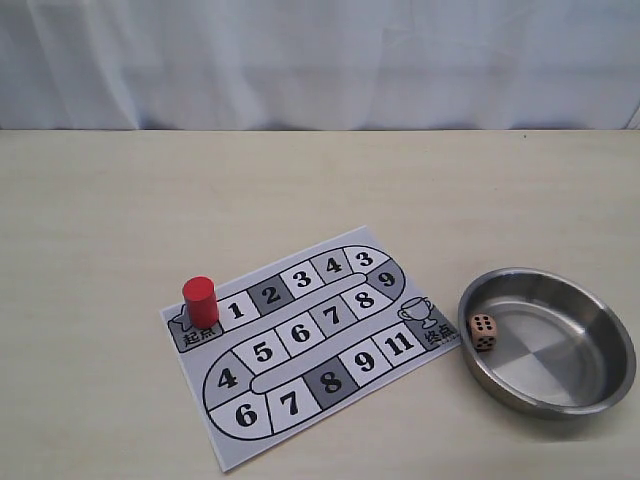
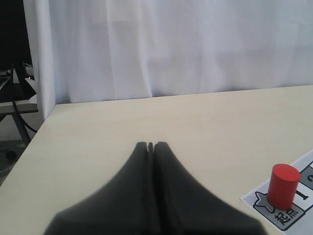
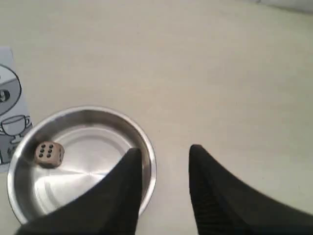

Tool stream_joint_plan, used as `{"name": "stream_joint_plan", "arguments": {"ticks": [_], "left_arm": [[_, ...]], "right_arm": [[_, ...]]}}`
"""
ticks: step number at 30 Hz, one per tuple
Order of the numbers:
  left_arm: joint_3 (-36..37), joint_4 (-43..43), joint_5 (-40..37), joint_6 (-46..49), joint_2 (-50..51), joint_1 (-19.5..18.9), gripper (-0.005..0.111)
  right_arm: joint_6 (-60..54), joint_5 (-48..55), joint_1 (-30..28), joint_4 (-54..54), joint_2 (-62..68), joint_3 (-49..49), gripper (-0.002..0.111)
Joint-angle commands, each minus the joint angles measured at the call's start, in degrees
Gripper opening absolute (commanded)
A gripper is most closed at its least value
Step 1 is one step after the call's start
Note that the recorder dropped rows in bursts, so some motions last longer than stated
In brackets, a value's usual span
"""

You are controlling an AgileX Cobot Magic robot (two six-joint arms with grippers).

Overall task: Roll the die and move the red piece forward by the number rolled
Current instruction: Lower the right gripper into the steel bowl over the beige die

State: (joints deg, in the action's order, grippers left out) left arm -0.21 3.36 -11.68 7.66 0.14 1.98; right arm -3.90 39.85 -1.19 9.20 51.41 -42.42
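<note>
The red piece stands upright on the start square of the paper game board. The tan die rests inside a round steel dish to the right of the board, near the dish's left wall. Neither arm shows in the exterior view. My left gripper is shut with nothing in it, above bare table, apart from the red piece. My right gripper is open and empty, one finger over the dish's rim, the other over the table beside it.
The board's numbered track runs from the start square to a trophy square beside the dish. A white curtain hangs behind the table. The table's edge and a dark stand show in the left wrist view.
</note>
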Motion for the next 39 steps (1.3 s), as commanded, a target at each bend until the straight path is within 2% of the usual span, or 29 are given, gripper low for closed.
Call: {"name": "stream_joint_plan", "arguments": {"ticks": [1, 7, 10, 13, 24, 29, 39], "left_arm": [[0.21, 0.12, 0.41, -0.25, -0.14, 0.18, 0.0], [0.21, 0.12, 0.41, -0.25, -0.14, 0.18, 0.0], [0.21, 0.12, 0.41, -0.25, -0.14, 0.18, 0.0], [0.21, 0.23, 0.41, -0.25, -0.14, 0.18, 0.0], [0.21, 0.23, 0.41, -0.25, -0.14, 0.18, 0.0], [0.21, 0.23, 0.41, -0.25, -0.14, 0.18, 0.0], [0.21, 0.23, 0.41, -0.25, -0.14, 0.18, 0.0]], "right_arm": [[-4.64, 5.51, -0.04, -0.35, 8.66, -4.62, 0.038], [-22.17, 5.67, -0.04, -13.78, 18.84, -7.56, 0.05], [-32.51, 2.38, -0.04, -18.97, 22.7, -7.56, 0.059], [-39.36, -0.73, -0.04, -22.22, 25.09, -7.56, 0.061], [-55.8, 1.85, -0.04, -36.15, 32.19, -7.56, 0.061], [-61.59, 2.04, -0.04, -38.57, 34.93, -7.46, 0.061], [-61.84, -1.26, -0.04, -38.57, 41.05, -7.46, 0.061]]}}
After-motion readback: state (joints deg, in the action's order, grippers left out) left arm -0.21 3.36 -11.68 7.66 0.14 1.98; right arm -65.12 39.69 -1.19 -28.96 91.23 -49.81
